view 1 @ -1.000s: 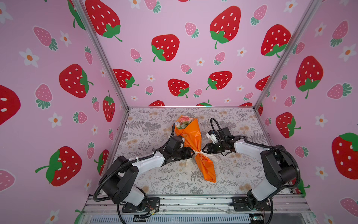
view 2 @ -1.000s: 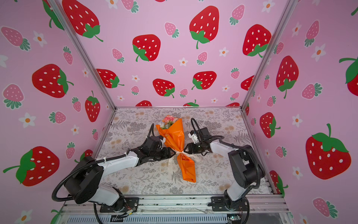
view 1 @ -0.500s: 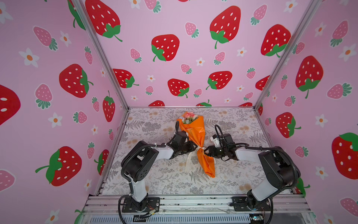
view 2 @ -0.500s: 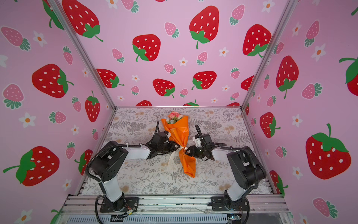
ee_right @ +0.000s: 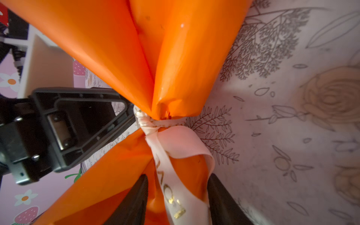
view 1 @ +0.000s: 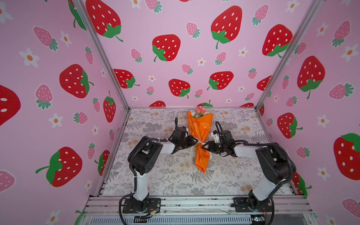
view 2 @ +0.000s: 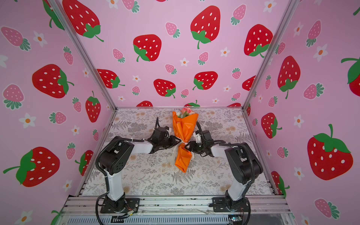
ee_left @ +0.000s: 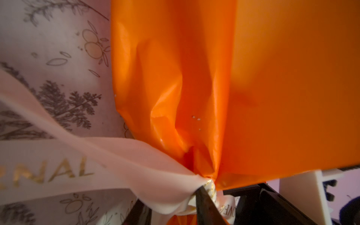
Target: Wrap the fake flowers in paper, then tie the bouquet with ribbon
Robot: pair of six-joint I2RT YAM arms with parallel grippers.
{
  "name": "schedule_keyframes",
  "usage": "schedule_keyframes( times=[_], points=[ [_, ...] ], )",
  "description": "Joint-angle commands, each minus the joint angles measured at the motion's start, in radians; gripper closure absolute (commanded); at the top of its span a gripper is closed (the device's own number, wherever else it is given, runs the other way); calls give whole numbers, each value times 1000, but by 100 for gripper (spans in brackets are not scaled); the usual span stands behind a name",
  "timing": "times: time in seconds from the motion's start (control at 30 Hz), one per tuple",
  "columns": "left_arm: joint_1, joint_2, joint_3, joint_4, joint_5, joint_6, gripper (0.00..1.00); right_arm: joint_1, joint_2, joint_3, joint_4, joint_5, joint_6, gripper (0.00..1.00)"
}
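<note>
Pink-peach bouquet of fake flowers [view 1: 199, 112] in orange paper wrap [view 1: 198, 130] had swung straighter btw. pincers. L pincer [ee_left: 169, 196] open at cream gold-lettered ribbon [ee_left: 116, 161] by knot [ee_right: 148, 124]; R pincer [ee_right: 178, 176] straddled tail, grip unclear. Prob. cinching.

bouquet of fake flowers [view 1: 199, 112]: pink, white, peach heads, green leaves; wrapping paper [view 1: 199, 132] solid orange; ribbon [ee_right: 171, 185] cream, gold lettering; table cover [view 1: 171, 181] white, grey fern print, tan roses; walls [view 1: 136, 29] pink, red and pink strawberries, white flowers; arms [view 1: 144, 155] black and white
</note>
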Motion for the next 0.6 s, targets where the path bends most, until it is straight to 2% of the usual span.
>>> schedule_keyframes(
  times=[0.0, 0.17, 0.3, 0.4, 0.5, 0.53, 0.57],
  points=[
    [-2, -89, -10, -73, -29, 40, 53, -22, -89, 25, -52, 52, -20, 46],
    [5, -216, -62, -175, -93, 106, 48, -44, -214, 32, -164, 158, -84, 44],
    [7, -336, -128, -222, -127, 149, 46, -56, -352, 5, -238, 313, -133, 44],
    [7, -472, -185, -289, -204, 204, 44, -59, -501, -25, -283, 522, -192, 42],
    [9, -627, -232, -396, -337, 282, 43, -60, -660, -66, -279, 764, -305, 40],
    [13, -685, -249, -427, -384, 306, 42, -62, -713, -86, -263, 855, -344, 35],
    [19, -734, -264, -452, -422, 323, 40, -62, -753, -103, -250, 936, -373, 26]
  ],
)
